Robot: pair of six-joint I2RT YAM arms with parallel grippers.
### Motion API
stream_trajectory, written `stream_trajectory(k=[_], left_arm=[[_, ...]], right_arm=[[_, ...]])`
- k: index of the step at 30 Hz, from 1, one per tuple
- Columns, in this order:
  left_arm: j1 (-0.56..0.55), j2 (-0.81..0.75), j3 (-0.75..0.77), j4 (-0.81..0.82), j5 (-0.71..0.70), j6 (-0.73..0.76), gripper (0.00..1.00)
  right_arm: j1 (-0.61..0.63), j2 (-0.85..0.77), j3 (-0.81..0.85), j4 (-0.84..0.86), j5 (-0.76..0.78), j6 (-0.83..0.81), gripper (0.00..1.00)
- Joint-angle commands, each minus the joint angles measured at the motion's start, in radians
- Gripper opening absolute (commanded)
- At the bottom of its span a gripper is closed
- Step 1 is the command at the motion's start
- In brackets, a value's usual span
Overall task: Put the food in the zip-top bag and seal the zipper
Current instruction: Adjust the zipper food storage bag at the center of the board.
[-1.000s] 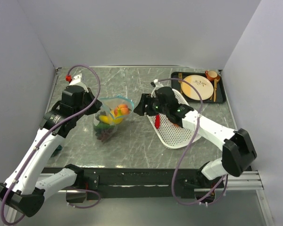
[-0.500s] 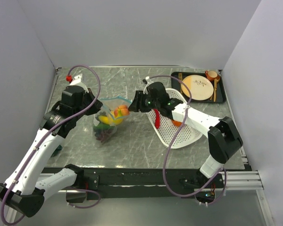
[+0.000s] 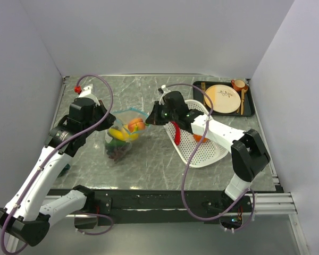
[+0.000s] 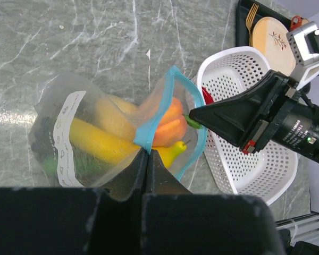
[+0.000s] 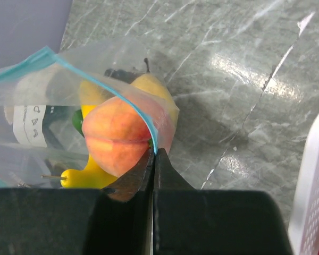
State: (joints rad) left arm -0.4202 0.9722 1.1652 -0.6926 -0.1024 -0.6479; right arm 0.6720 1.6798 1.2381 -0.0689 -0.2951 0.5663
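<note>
The zip-top bag (image 3: 123, 139) lies at centre-left, its mouth held up. Inside it are a peach (image 3: 136, 125), a yellow banana (image 3: 118, 134) and dark grapes (image 3: 116, 153). My left gripper (image 4: 147, 152) is shut on the teal zipper (image 4: 149, 125) at the mouth's left side. My right gripper (image 5: 153, 153) is shut on the zipper (image 5: 122, 98) at the opposite end, right beside the peach (image 5: 117, 141). In the top view the two grippers, left (image 3: 108, 121) and right (image 3: 149, 118), hold the mouth between them. A red chili (image 3: 176, 133) lies in the basket.
The white perforated basket (image 3: 202, 154) sits right of the bag, under my right arm, with an orange piece (image 3: 200, 139) in it. At the back right, a black tray (image 3: 250, 106) holds a beige plate (image 3: 223, 98) and a small cup (image 3: 238, 84).
My right gripper has moved left from over the basket to the bag's mouth and shut on the zipper's right end. The left gripper has kept its hold, keeping the mouth in place.
</note>
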Motion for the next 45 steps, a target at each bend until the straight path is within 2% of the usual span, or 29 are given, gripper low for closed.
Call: stream_trajectory(k=[1, 6, 8, 10, 12, 14, 16, 17, 20, 21, 22, 26, 27, 29, 30, 31, 33, 34, 35, 38, 45], left_arm=[[0.001, -0.012, 0.013, 0.067, 0.007, 0.011, 0.01], [0.001, -0.016, 0.034, 0.053, -0.006, 0.008, 0.01], [0.001, -0.041, 0.044, 0.061, -0.023, 0.008, 0.01], [0.001, -0.053, 0.054, 0.059, -0.034, 0.013, 0.06], [0.001, -0.043, 0.073, 0.035, -0.039, 0.024, 0.05], [0.001, -0.029, 0.074, 0.018, -0.014, 0.024, 0.03], [0.001, -0.039, 0.050, 0.030, 0.007, 0.019, 0.01], [0.001, -0.046, 0.041, 0.044, 0.019, 0.011, 0.01], [0.001, -0.061, 0.025, 0.050, 0.012, 0.001, 0.01], [0.001, -0.063, 0.045, 0.029, -0.017, -0.001, 0.01], [0.001, -0.070, 0.066, 0.019, -0.028, 0.001, 0.01], [0.001, -0.076, 0.270, -0.086, -0.126, 0.039, 0.01], [0.001, -0.067, 0.356, -0.119, -0.158, 0.050, 0.01], [0.003, -0.008, 0.422, -0.231, -0.230, 0.085, 0.01], [0.004, 0.018, 0.415, -0.263, -0.233, 0.096, 0.02], [0.012, 0.075, 0.395, -0.290, -0.171, 0.108, 0.01], [0.015, 0.155, 0.309, -0.303, -0.068, 0.105, 0.01], [0.015, 0.166, 0.260, -0.236, 0.048, 0.100, 0.01], [0.015, 0.171, 0.182, -0.204, 0.093, 0.093, 0.01], [0.014, 0.123, 0.091, -0.081, 0.090, 0.047, 0.01], [0.015, 0.100, 0.159, -0.093, 0.021, 0.071, 0.01]], right_arm=[[0.049, -0.095, 0.090, 0.006, 0.014, -0.077, 0.00], [0.124, -0.150, 0.162, -0.051, 0.076, -0.170, 0.01], [0.123, -0.152, 0.178, -0.034, 0.016, -0.158, 0.02], [0.124, -0.128, 0.208, -0.066, 0.030, -0.151, 0.01], [0.126, -0.094, 0.236, -0.094, 0.069, -0.131, 0.02], [0.126, -0.063, 0.271, -0.144, 0.077, -0.131, 0.12], [0.126, -0.034, 0.284, -0.166, 0.099, -0.132, 0.16], [0.126, -0.031, 0.273, -0.157, 0.102, -0.122, 0.16], [0.124, -0.011, 0.297, -0.198, 0.136, -0.114, 0.06], [0.126, -0.002, 0.311, -0.215, 0.145, -0.114, 0.01], [0.126, -0.006, 0.317, -0.221, 0.133, -0.112, 0.00], [0.120, -0.038, 0.305, -0.183, 0.129, -0.088, 0.03], [0.112, -0.016, 0.313, -0.193, 0.131, -0.082, 0.04], [0.092, 0.039, 0.391, -0.285, 0.091, -0.072, 0.04], [0.089, 0.108, 0.434, -0.334, 0.090, -0.072, 0.00], [0.093, 0.127, 0.473, -0.368, 0.086, -0.068, 0.00], [0.106, 0.107, 0.439, -0.295, 0.013, -0.069, 0.00], [0.119, 0.094, 0.404, -0.237, 0.004, -0.065, 0.00], [0.129, 0.074, 0.399, -0.227, 0.023, -0.065, 0.00], [0.139, 0.078, 0.415, -0.253, 0.027, -0.082, 0.01], [0.143, 0.072, 0.419, -0.313, 0.040, -0.123, 0.02]])
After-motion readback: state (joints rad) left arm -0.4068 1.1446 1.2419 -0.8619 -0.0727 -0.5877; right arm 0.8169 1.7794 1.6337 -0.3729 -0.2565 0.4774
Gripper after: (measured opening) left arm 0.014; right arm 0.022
